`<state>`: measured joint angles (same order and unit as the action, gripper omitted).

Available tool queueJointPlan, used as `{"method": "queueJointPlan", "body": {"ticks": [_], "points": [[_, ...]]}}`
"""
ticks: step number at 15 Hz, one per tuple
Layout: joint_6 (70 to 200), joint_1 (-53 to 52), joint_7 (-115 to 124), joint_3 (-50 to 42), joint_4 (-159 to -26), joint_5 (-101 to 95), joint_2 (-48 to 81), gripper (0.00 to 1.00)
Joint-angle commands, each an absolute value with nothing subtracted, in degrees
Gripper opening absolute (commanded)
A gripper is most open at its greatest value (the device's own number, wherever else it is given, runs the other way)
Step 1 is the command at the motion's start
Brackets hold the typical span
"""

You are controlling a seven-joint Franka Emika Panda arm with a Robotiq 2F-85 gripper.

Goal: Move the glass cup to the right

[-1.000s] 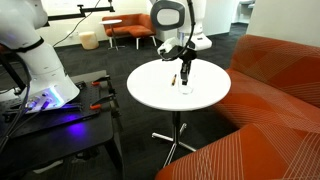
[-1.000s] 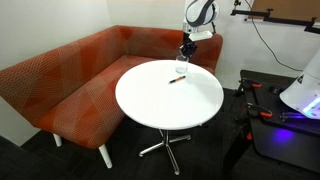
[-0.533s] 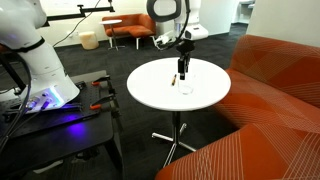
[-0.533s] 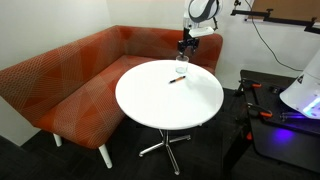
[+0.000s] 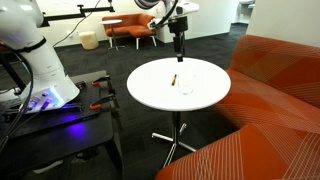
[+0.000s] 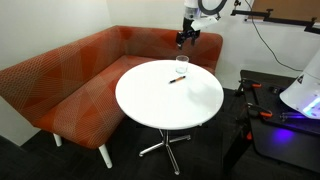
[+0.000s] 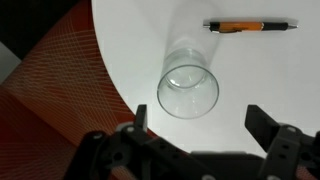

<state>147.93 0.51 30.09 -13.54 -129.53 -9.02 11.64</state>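
Because the wrist camera looks straight down past them, the jaws show nearest, at the bottom of that view; they stand wide apart and hold nothing, one finger [image 7: 263, 128] on each side of the frame; the gap is clearly broader than the glass cup [image 7: 188, 92], which I judge would let them drop around it without clipping the rim.

The glass cup stands upright on the white tabletop [image 7: 135, 35], below the jaws and well clear of them, a little off the middle of their gap; it sits close to the tabletop's curved edge, with the orange sofa [image 7: 40, 95] beyond that edge; any slide toward that side would risk a fall, so I would keep a move inboard.

Farther on lies an orange-and-black pen [image 7: 250, 27], flat, apart from the cup; it is near enough to be knocked by a careless sweep.

In both exterior views the arm hangs high over the far part of the tabletop [image 5: 150, 95]; the cup [image 6: 182, 63] stays a faint shape by the rim, the pen [image 6: 177, 79] just beside it; whether the cup already stands at its goal I cannot tell.
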Motion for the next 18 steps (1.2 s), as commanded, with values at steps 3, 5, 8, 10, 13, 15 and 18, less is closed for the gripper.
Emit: {"method": "queueJointPlan", "body": {"ticks": [3,5,8,10,13,15,18], "points": [[148.0,-2.5,35.9,-10.8,-133.7,-24.0,1.3,1.0],[148.2,-2.3,33.5,-7.9,-133.7,-25.5,-0.6,1.0],[149.5,-2.2,29.2,-3.6,-133.3,-24.2,-1.9,1.0],[151.2,-2.5,25.1,-1.3,-132.8,-22.1,-1.5,1.0],[154.9,-3.1,19.4,1.2,-132.4,-17.7,-0.2,1.0],[153.1,-2.6,21.5,1.5,-131.8,-18.9,-0.2,1.0],[153.4,-2.9,21.2,1.7,-131.8,-18.6,0.0,1.0]]}}
